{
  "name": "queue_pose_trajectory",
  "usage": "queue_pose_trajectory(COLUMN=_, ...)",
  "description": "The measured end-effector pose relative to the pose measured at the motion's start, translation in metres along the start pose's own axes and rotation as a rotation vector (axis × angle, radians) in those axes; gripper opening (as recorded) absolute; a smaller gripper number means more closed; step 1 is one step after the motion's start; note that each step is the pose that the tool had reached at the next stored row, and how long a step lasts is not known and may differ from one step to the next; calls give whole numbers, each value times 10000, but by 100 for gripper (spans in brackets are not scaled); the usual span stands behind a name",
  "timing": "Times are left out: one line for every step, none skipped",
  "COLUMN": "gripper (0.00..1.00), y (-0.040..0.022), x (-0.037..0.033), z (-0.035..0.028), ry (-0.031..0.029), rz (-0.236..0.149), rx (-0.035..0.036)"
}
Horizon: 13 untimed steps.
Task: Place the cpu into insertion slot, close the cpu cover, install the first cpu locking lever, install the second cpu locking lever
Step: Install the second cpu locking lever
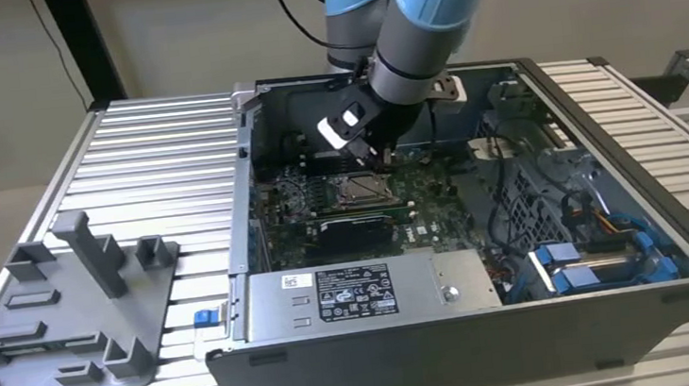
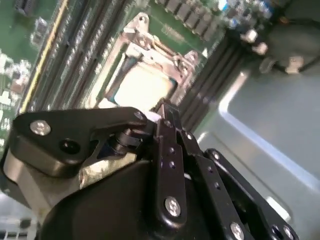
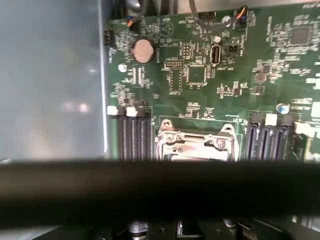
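- Inside the open computer case (image 1: 653,249), we see the arm angled down over the green board, gripper (image 1: 373,155) just behind the insertion slot (image 1: 359,189).
- Jaws: closed, empty.
- We see the cpu (image 2: 145,85) seated in the slot, cpu cover (image 2: 142,47) around it.

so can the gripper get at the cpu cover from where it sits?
Probably yes. The gripper hangs just beside the cpu cover, and nothing stands between them; the case is open on top and the cover's frame lies exposed on the green board.
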<state>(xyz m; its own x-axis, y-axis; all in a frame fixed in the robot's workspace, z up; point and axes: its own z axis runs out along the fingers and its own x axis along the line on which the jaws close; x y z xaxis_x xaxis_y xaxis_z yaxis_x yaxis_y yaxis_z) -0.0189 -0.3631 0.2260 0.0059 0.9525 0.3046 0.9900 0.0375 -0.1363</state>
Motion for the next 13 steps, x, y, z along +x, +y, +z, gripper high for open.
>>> queue_pose_trajectory(gripper=0, y=-4, x=11, z=-32, ry=-5, rz=13, rx=-4)
queue_pose_trajectory(gripper=0, y=-4, x=13, z=-40, ry=-52, rz=33, rx=-9)
queue_pose_trajectory(gripper=0, y=-2, x=14, z=-42, ry=-148, rz=72, rx=-17)
queue_pose_trajectory(gripper=0, y=0, x=14, z=-44, ry=-245, rz=106, rx=-25)
queue_pose_trajectory(gripper=0, y=0, x=16, z=-52, ry=-328, rz=130, rx=-29)
queue_pose_trajectory(gripper=0, y=-3, x=23, z=-77, ry=-362, rz=140, rx=-30)
queue_pose_trajectory(gripper=0, y=-10, x=37, z=-120, ry=-369, rz=143, rx=-30)
queue_pose_trajectory(gripper=0, y=-15, x=51, z=-159, ry=-369, rz=145, rx=-33)
queue_pose_trajectory(gripper=0, y=-21, x=62, z=-194, ry=-380, rz=153, rx=-35)
queue_pose_trajectory(gripper=0, y=-21, x=63, z=-200, ry=-419, rz=165, rx=-38)
queue_pose_trajectory(gripper=0, y=-22, x=62, z=-201, ry=-540, rz=196, rx=-42)
queue_pose_trajectory(gripper=0, y=-22, x=62, z=-202, ry=-716, rz=234, rx=-48)
queue_pose_trajectory(gripper=0, y=-22, x=62, z=-202, ry=-899, rz=274, rx=-53)
